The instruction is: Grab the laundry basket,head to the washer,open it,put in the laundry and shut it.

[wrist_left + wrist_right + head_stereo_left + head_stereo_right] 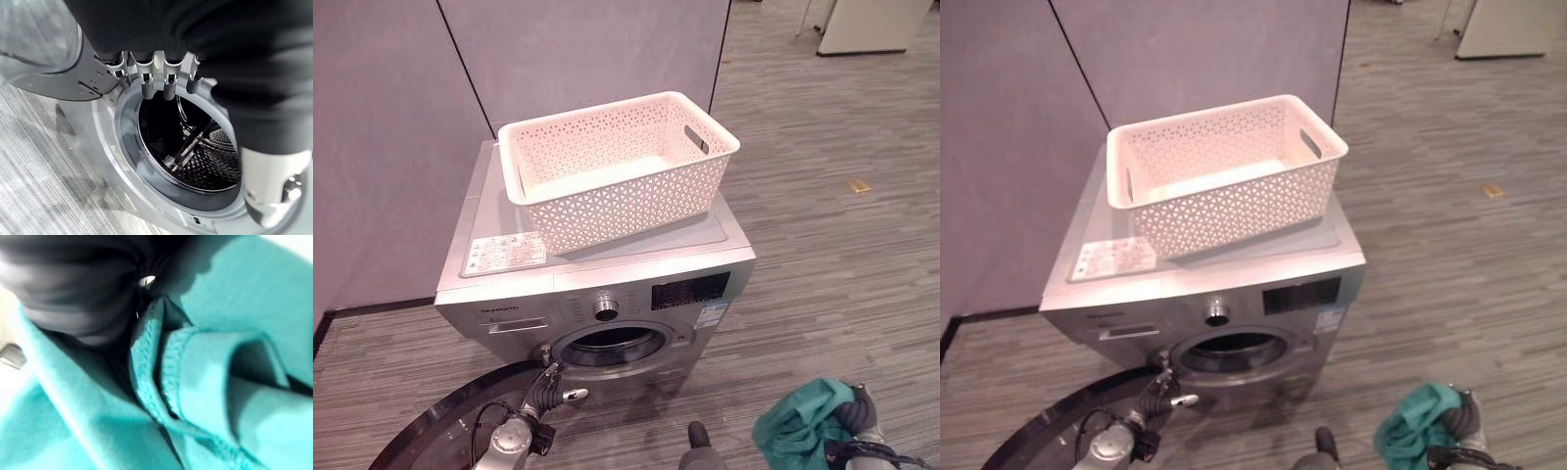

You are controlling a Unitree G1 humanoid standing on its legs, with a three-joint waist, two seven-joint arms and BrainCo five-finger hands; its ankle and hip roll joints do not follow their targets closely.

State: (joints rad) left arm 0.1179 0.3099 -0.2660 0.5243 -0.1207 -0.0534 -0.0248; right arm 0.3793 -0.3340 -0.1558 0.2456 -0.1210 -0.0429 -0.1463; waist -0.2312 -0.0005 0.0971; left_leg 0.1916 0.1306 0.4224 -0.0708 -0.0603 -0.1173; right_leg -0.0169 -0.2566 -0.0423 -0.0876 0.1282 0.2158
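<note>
Both eye views look down from the robot's head, from in front of and above the silver front-loading washing machine (597,294). They face its top, its control panel and the grey partition wall (401,147) behind it. Both share the white perforated plastic laundry basket (619,168) on the machine's top and the wood-grain floor (842,255) alongside, from slightly offset positions.

The left wrist view sits very close behind the left hand (156,83), facing into the round metal drum opening (190,147).

The right wrist view looks, from extremely close, at folds of teal cloth (220,382), probably pressed against it.
</note>
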